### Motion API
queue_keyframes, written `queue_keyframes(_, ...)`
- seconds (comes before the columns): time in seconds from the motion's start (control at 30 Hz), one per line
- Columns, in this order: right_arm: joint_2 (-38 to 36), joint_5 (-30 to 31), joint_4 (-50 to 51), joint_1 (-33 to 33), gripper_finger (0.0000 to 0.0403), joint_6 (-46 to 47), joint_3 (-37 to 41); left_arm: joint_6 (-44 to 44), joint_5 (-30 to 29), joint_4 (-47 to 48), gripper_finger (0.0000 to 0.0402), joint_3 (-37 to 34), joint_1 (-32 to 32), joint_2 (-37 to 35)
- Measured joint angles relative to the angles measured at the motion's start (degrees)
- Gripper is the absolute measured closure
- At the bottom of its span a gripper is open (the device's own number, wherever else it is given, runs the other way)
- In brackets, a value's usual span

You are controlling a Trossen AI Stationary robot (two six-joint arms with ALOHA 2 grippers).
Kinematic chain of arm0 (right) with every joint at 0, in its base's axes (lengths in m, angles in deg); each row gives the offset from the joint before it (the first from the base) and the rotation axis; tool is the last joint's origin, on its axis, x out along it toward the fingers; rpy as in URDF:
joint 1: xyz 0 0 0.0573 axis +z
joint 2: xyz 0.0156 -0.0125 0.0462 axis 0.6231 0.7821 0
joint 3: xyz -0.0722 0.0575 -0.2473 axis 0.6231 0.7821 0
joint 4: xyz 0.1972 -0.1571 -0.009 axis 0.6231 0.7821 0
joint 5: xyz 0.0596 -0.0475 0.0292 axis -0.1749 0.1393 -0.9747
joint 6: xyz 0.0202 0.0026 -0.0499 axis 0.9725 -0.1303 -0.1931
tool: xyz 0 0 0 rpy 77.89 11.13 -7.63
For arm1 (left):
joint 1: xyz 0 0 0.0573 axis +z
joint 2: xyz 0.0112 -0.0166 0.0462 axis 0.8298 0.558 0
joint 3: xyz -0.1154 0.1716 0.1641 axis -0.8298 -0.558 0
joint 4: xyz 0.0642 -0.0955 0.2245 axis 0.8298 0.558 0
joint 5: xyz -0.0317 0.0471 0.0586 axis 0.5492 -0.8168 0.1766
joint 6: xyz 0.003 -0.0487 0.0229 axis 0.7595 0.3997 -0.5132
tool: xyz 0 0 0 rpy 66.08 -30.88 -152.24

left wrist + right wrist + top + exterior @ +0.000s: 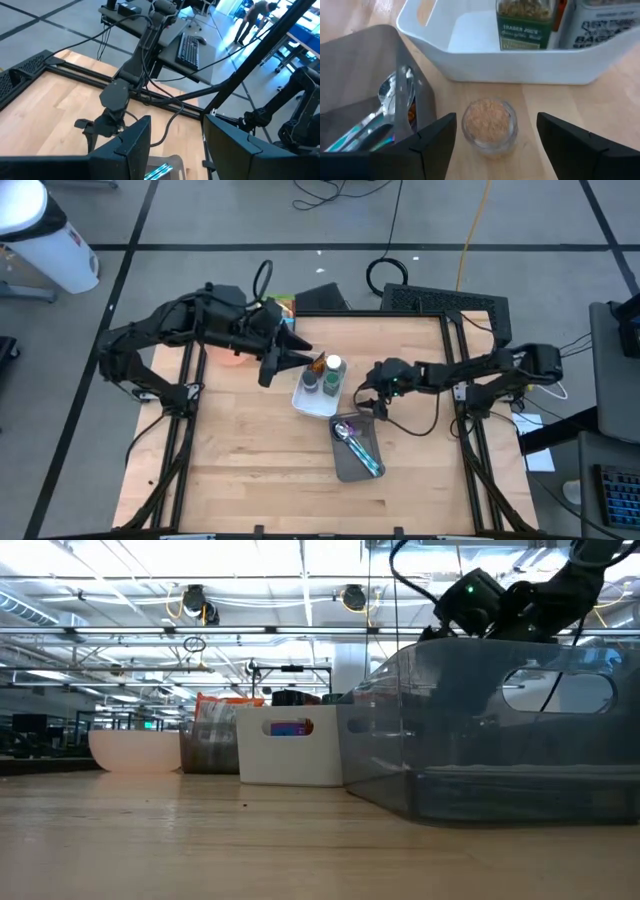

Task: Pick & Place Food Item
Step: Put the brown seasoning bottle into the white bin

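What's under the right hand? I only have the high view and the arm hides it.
Observer: A small jar of tan powder, on the table between the bin and the tray.
Operator: Gripped?
Observer: No. The right hand is open, with a finger on each side of the jar and neither touching it.
Operator: Can you read anything in the bin?
Observer: The green bottle says Trader Joe's.

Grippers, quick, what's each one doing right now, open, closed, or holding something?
Left end effector: open, holding nothing, above the white bin.
Right end effector: open, fingers either side of a small jar on the table, not gripping it.
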Motion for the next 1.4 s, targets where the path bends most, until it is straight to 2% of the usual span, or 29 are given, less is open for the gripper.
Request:
queue_keyframes(0.53,5.5,1.4,-3.9,0.0,0.0138,0.0,0.0,-0.3,-0.6,1.7,0.0213,0.0,0.0,0.0)
queue_keyframes(1.4,5.5,3.0,-5.5,0.0,0.0138,-3.1,0.0,-0.4,-2.0,3.1,0.0213,0.0,0.0,0.0)
